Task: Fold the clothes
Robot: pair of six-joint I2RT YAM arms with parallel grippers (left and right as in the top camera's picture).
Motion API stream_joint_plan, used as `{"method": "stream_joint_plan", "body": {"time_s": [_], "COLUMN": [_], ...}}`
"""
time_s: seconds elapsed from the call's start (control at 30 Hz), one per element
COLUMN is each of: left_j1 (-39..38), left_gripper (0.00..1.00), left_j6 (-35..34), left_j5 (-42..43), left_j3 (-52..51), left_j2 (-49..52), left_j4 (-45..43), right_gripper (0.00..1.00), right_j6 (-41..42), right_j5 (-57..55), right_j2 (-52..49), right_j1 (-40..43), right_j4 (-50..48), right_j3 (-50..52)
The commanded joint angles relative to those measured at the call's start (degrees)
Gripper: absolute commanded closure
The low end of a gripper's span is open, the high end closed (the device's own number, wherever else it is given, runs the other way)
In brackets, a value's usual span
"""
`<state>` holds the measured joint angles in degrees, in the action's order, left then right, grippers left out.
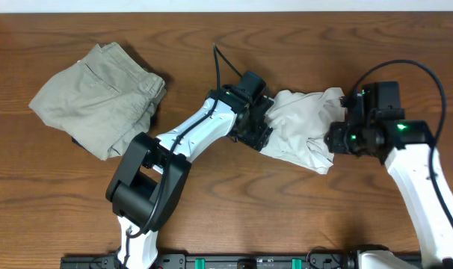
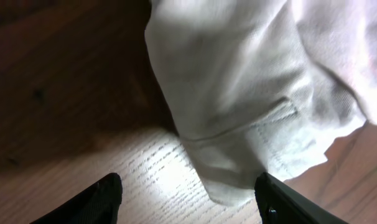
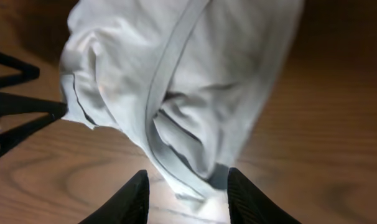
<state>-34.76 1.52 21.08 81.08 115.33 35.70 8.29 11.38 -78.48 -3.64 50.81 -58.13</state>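
One bunched T-shirt point(image 1: 301, 131) — sleeves indistinct, left claw point(image 2: 188, 180) half cropped

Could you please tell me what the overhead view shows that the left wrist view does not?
Only overhead: the grey-beige fabric bag lying at the left, both arms, the whole T-shirt bunched in a heap, and the right gripper at its right end. Only left wrist: the stitched hem up close, and the left gripper with its fingers apart, a corner of cloth hanging near the gap. Both: the pale T-shirt and the wooden table.
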Motion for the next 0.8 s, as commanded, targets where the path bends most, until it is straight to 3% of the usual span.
{"method": "stream_joint_plan", "body": {"time_s": [0.0,0.23,0.47,0.77], "left_j1": [-0.1,-0.1,-0.1,-0.1], "left_gripper": [0.3,0.31,0.31,0.31], "left_j6": [0.2,0.2,0.2,0.2], "left_j5": [1.0,1.5,1.5,1.4], "left_j3": [-0.1,-0.1,-0.1,-0.1], "left_j2": [0.6,0.6,0.6,0.6], "left_j4": [-0.5,-0.5,-0.5,-0.5], "right_gripper": [0.64,0.67,0.99,0.99], "right_j6": [0.2,-4.2,-5.4,-2.3], "right_j5": [4.3,9.9,9.2,2.2], "right_j2": [-5.0,-11.3,-9.6,-2.2], "right_j1": [-0.4,-0.6,0.0,5.0], "right_j4": [-1.9,-2.8,-1.3,7.0], "right_j3": [2.8,3.2,2.9,2.5]}}
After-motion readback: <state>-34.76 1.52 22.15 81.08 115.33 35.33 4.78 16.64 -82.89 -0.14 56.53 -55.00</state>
